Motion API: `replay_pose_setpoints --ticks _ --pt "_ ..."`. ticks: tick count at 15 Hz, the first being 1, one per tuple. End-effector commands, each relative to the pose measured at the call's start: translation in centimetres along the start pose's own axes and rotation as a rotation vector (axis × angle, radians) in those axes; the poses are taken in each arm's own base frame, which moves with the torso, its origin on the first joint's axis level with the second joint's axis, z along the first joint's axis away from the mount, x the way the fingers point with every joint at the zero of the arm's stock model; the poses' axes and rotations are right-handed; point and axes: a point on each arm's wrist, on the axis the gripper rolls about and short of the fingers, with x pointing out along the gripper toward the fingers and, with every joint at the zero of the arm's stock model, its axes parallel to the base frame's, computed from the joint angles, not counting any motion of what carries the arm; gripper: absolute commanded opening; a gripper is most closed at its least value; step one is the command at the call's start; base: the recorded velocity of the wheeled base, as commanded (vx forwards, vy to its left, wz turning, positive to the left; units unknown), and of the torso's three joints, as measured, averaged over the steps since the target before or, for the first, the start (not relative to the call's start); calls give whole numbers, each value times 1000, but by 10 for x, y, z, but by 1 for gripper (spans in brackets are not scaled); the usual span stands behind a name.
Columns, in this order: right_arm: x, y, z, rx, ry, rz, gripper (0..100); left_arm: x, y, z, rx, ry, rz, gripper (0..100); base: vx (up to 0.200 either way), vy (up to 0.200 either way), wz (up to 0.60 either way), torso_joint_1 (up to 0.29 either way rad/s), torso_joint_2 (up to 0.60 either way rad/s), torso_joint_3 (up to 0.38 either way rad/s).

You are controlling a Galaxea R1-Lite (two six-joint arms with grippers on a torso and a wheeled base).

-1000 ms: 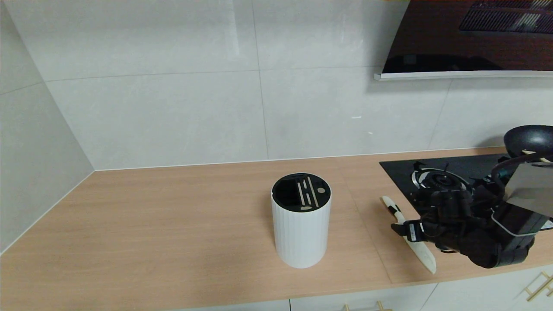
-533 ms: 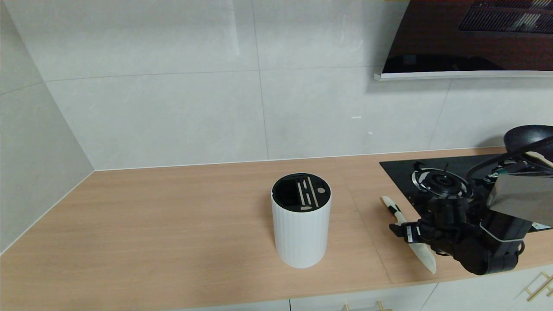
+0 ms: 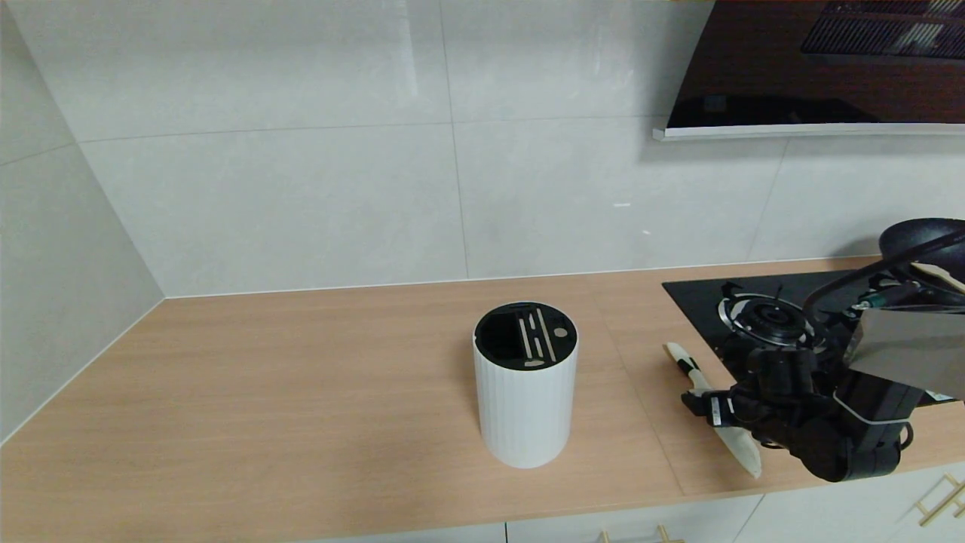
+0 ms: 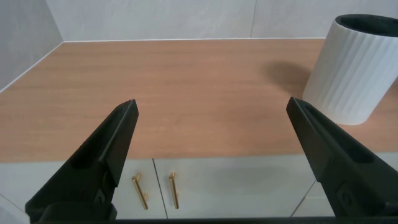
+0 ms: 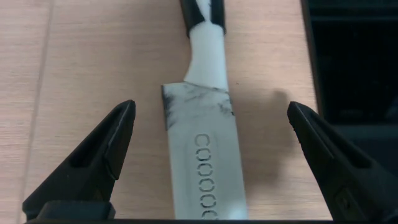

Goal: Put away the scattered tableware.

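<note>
- Surface: a light wooden countertop [image 3: 301,392] runs along a wall [image 3: 301,188] of large pale grey tiles and ends in a corner on the robot's left.
- Fixtures: a dark extractor hood [image 3: 814,68] hangs at upper right. Below it a black glass hob [image 3: 701,302] is set into the counter.
- Below the counter edge are white cabinet doors with gold bar handles [image 4: 141,190].
- Count: one holder, one knife, one pan, one burner ring [image 3: 765,313] in sight.
- The holder [image 3: 525,392] is a white ribbed cylinder with a black slotted top, standing upright mid-counter.
- The knife [image 3: 739,445], white-bladed with a black-and-white handle, lies flat on the counter between holder and hob, well apart from the holder.
- The pan [image 3: 923,241] is black and sits at the far right of the hob.
- Right gripper [image 3: 712,406]: low over the knife, fingers spread on either side of the blade near the handle. Contact cannot be confirmed.
- Left gripper [image 4: 211,118]: fingers spread wide with nothing between them, held in front of the counter edge, the holder off to one side.
</note>
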Motion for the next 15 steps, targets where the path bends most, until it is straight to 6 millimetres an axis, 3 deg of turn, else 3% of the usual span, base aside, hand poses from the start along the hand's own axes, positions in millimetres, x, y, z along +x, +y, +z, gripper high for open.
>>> replay_pose_setpoints --ticks 1,9,10,15 --pt "1 0 -1 0 1 -9 100 0 0 0 0 0 1 100 0 0 0 0 0 0" --pt "5 0 -5 -7 -5 -10 100 0 0 0 0 0 2 100 0 0 0 0 0 0" --pt "5 0 -6 -8 -2 -10 0 0 0 0 -2 0 2 100 0 0 0 0 0 0" --pt "8 0 -11 -18 12 -10 0 0 0 0 -2 0 2 100 0 0 0 0 0 0"
